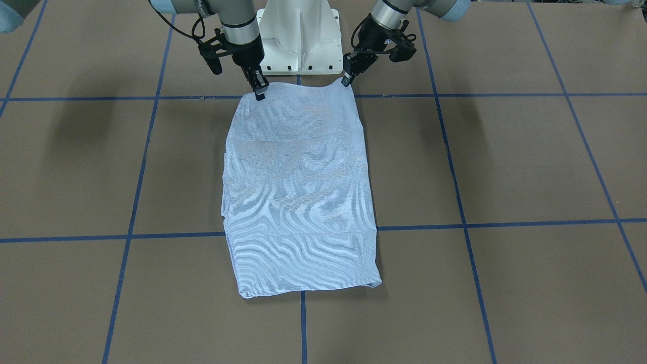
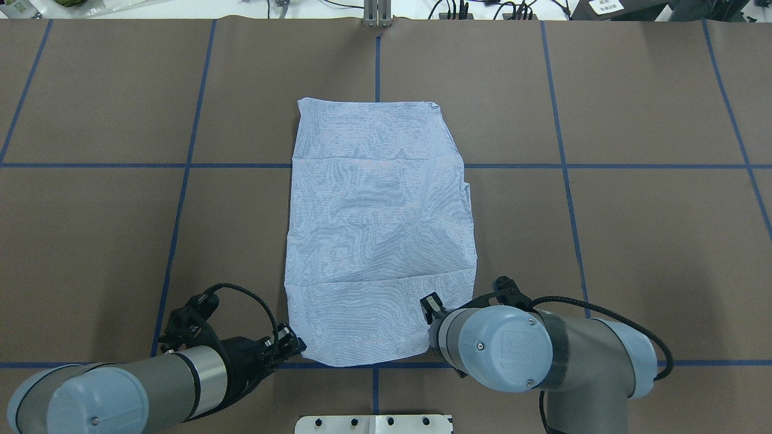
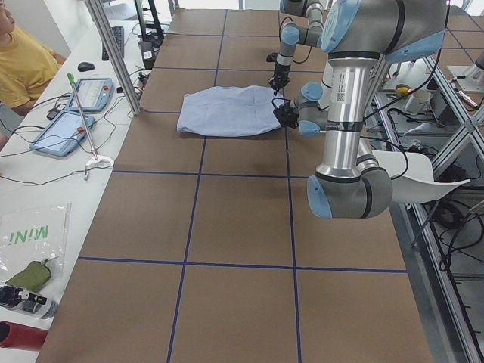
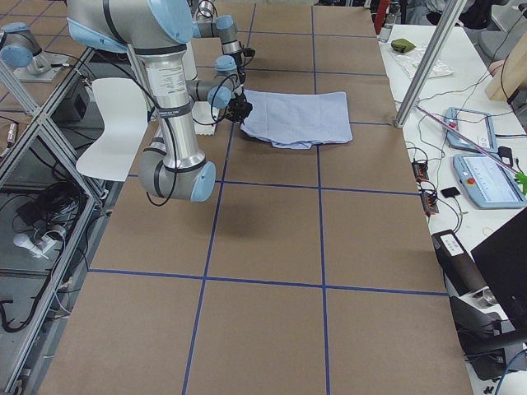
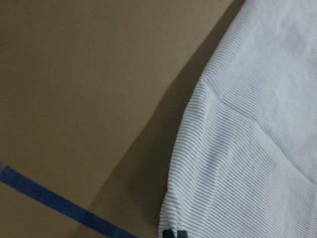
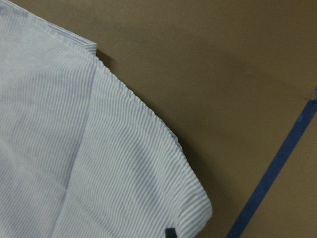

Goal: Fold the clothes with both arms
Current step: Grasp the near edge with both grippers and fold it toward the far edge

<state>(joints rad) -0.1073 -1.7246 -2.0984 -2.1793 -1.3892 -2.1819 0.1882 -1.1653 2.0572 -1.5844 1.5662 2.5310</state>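
Note:
The light blue-and-white striped shirt (image 1: 298,192) lies folded into a long rectangle in the middle of the table (image 2: 90,241), with no collar or buttons showing. It also shows in the overhead view (image 2: 377,229). My left gripper (image 1: 347,81) is shut on the shirt's near corner on my left, which peaks up slightly; it also shows in the overhead view (image 2: 297,346). My right gripper (image 1: 260,94) is shut on the other near corner and is hidden under its wrist in the overhead view. Both wrist views show a striped corner (image 5: 257,148) (image 6: 74,148) at the fingertips.
The white pedestal base (image 1: 298,40) stands just behind the shirt's near edge. Blue tape lines (image 1: 465,222) grid the brown table. A side bench with tablets (image 3: 72,121) and a metal post (image 3: 113,53) lies beyond the far edge, with a person seated there.

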